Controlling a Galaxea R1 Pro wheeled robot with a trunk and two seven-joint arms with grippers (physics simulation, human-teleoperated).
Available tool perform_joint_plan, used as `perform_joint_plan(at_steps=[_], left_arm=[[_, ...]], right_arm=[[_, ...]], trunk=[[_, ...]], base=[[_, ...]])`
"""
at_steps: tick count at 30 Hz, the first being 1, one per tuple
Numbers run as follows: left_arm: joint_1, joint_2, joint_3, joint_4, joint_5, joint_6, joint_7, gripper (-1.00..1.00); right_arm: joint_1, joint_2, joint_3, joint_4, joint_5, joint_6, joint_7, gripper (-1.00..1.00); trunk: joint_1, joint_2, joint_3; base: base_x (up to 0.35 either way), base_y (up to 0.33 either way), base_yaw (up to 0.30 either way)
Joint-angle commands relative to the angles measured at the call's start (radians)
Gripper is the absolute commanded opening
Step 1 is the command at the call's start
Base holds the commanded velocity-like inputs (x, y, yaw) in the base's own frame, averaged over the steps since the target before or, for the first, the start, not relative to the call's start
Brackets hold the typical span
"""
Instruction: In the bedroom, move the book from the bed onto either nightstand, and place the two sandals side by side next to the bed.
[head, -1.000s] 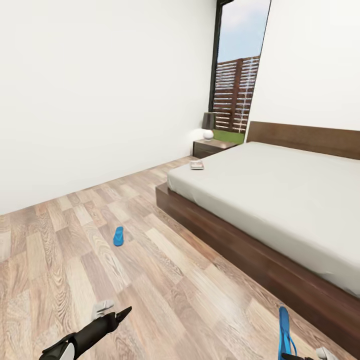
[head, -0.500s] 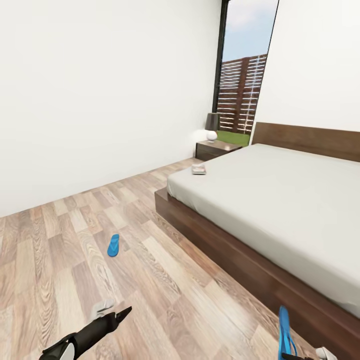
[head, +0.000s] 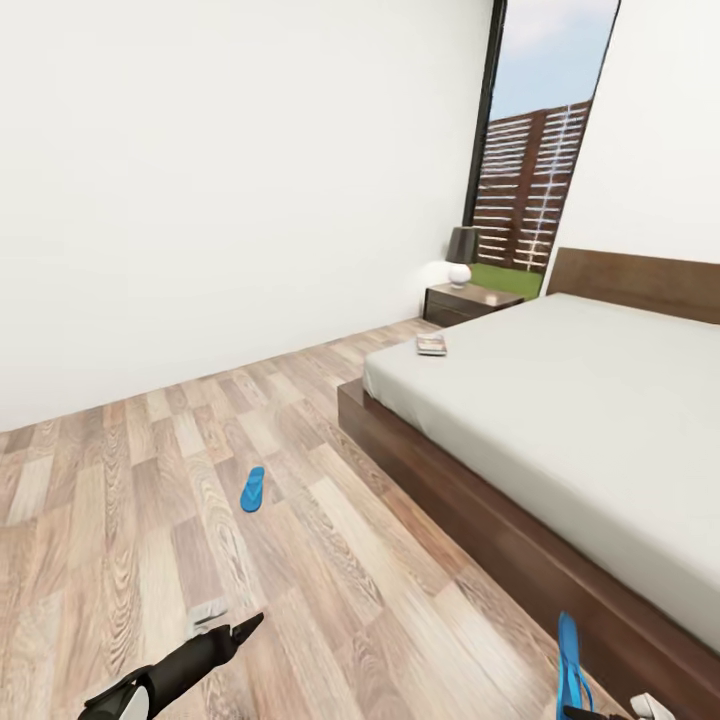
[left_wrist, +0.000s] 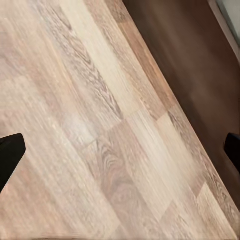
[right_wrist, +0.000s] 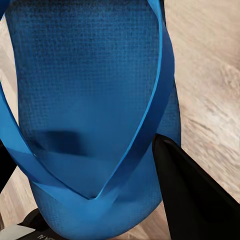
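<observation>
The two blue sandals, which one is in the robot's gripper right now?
The sandal at the right gripper, beside the bed frame, clamped between its fingers. The other sandal lies alone on the open floor.

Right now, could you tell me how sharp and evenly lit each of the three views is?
Head view: evenly lit, the window bright, its frame leaning from wide-angle distortion, the lamp glowing. Left wrist view: floor grain soft, slightly blurred. Right wrist view: the blue sandal is very close, its texture sharp, with a dark shadow patch on the sole.
</observation>
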Motion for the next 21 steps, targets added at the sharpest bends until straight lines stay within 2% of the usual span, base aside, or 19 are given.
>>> perform_joint_plan(at_steps=[1, 7, 11, 13, 15, 17, 21], left_arm=[[-0.001, 0.000, 0.002, 0.000, 0.009, 0.010, -0.004, 1.00], [-0.001, 0.000, 0.000, 0.000, 0.009, 0.010, -0.003, 1.00], [-0.001, -0.012, 0.000, 0.009, 0.009, 0.009, -0.003, 1.00], [-0.001, -0.016, 0.000, 0.017, 0.009, 0.008, -0.003, 1.00], [-0.001, -0.019, 0.000, 0.026, 0.009, 0.008, -0.003, 1.00], [-0.001, -0.022, -0.001, 0.030, 0.009, 0.007, -0.003, 1.00], [-0.001, -0.040, -0.002, 0.034, 0.001, 0.007, 0.006, 1.00]], right_arm=[[0.000, 0.000, -0.004, -0.001, -0.004, 0.012, 0.001, -1.00], [0.000, 0.000, -0.004, -0.001, -0.004, 0.012, 0.001, -1.00], [0.000, 0.002, -0.002, -0.001, -0.002, 0.003, -0.004, -1.00], [0.000, 0.013, -0.001, 0.000, -0.001, -0.019, -0.015, -1.00], [0.000, 0.049, 0.000, 0.001, 0.000, -0.065, -0.065, -1.00], [0.000, 0.102, 0.001, 0.000, 0.000, -0.099, -0.184, -1.00], [0.000, 0.148, 0.005, 0.000, 0.004, -0.120, -0.342, -1.00]], trunk=[[0.000, 0.000, -0.001], [0.000, 0.000, -0.001], [0.000, 0.000, -0.001], [0.000, 0.000, -0.001], [0.000, 0.000, -0.001], [0.000, 0.000, -0.001], [0.000, 0.000, -0.001]], base=[[0.002, 0.000, 0.292], [0.001, 0.000, 0.279], [0.000, 0.000, 0.098], [0.000, 0.000, 0.026], [0.000, 0.000, 0.012], [0.000, 0.000, 0.005], [0.000, 0.000, 0.002]])
